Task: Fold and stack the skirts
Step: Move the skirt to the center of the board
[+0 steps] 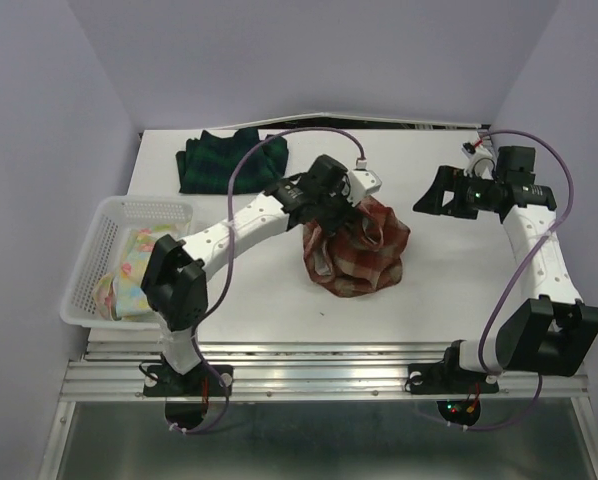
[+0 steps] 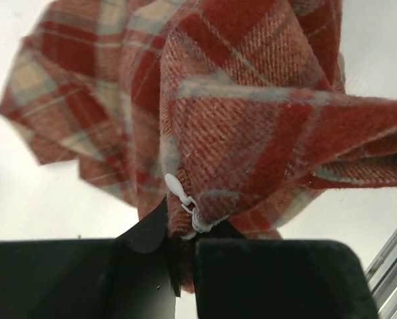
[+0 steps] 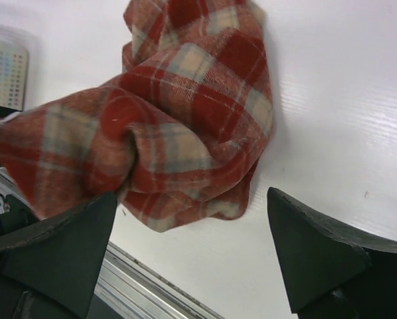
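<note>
Red-and-cream plaid skirt (image 1: 357,250): bunched in a loose heap at the middle of the surface (image 1: 279,310), its top edge pinched and lifted.
Left claw (image 2: 178,246): clamped on the skirt's edge, beside a white zipper pull (image 2: 175,186).
Left arm: stretches diagonally from its near-left base, wrist tipped down over the heap.
Right claw (image 1: 431,198): fingers spread wide, holding nothing, to the right of the heap, not touching it.
Right arm: runs away from its near-right base, wrist turned left toward the skirt.
Dark green-navy plaid skirt (image 1: 229,160): lies at the surface's far left.
Pastel flowered skirt (image 1: 129,270): crumpled inside the white mesh basket (image 1: 144,207) at the left edge.
</note>
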Controlling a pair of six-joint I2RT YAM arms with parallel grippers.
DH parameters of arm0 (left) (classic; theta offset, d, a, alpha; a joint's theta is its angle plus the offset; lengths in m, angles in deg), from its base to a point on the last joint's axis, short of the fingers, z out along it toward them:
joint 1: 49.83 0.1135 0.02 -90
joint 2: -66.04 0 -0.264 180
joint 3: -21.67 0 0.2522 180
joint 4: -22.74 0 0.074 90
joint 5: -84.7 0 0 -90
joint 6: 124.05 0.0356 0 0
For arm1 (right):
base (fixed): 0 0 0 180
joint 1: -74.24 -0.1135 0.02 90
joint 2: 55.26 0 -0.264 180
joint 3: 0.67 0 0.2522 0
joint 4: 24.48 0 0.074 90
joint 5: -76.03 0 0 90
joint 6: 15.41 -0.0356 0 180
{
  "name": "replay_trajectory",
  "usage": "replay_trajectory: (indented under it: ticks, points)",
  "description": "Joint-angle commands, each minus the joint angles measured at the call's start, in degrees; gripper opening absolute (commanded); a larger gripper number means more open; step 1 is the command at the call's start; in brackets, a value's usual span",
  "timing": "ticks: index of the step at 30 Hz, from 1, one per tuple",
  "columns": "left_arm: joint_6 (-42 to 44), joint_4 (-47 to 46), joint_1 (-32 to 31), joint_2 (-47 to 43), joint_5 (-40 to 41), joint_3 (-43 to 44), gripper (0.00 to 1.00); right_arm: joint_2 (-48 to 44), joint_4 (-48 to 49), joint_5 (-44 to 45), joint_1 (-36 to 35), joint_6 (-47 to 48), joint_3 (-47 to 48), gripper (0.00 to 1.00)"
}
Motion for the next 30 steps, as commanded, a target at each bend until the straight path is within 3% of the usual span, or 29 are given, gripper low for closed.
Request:
replay_trajectory:
  ticks: [1,6,8,11,13,14,15,17,18,23,27,30]
  points:
    - [-8.02,-8.94,-2.12,3.32,-1.11,2.29,0.00,0.31,-8.64,4.34,2.34,5.65,3.01,0.99]
    - [-9.10,-3.41,-0.20,18.79,-9.56,17.90,0.00,0.40,-11.11,8.21,3.49,8.64,2.57,0.97]
    - [-8.92,-2.36,1.91,23.96,-17.73,21.79,0.00,0.92,-11.11,8.22,3.49,9.60,2.22,0.92]
    - [-6.91,1.51,5.87,30.64,-26.26,30.93,0.09,2.06,-10.76,4.72,3.49,10.48,0.82,0.79]
    - [-5.23,3.09,7.45,32.16,-28.21,35.23,0.23,2.68,-10.24,1.99,3.49,10.66,0.03,0.74]
    - [-3.22,4.32,7.81,32.16,-28.82,35.96,0.37,2.95,-10.06,-0.38,3.49,10.31,-0.59,0.70]
    - [-2.25,5.11,8.07,31.64,-29.70,36.40,0.44,3.12,-9.63,-1.27,3.49,10.14,-0.94,0.69]
    - [-0.31,6.17,8.95,27.54,-30.67,34.74,0.53,3.12,-7.35,-1.80,3.49,8.91,-2.17,0.69]
    - [0.48,5.91,9.21,25.51,-30.67,33.08,0.72,3.12,-6.47,-1.63,3.49,8.64,-2.44,0.70]
    - [4.18,1.17,10.45,8.02,-24.09,13.85,0.77,4.79,-3.56,-0.76,-0.81,5.13,-1.74,0.71]
    - [4.10,-2.52,10.54,-1.75,-19.79,-4.32,0.77,4.62,3.98,7.58,-6.69,1.52,-3.22,0.72]
    - [1.55,-5.16,10.36,-6.15,-18.90,-11.65,0.77,6.81,7.07,12.07,-10.13,-0.94,-2.71,0.73]
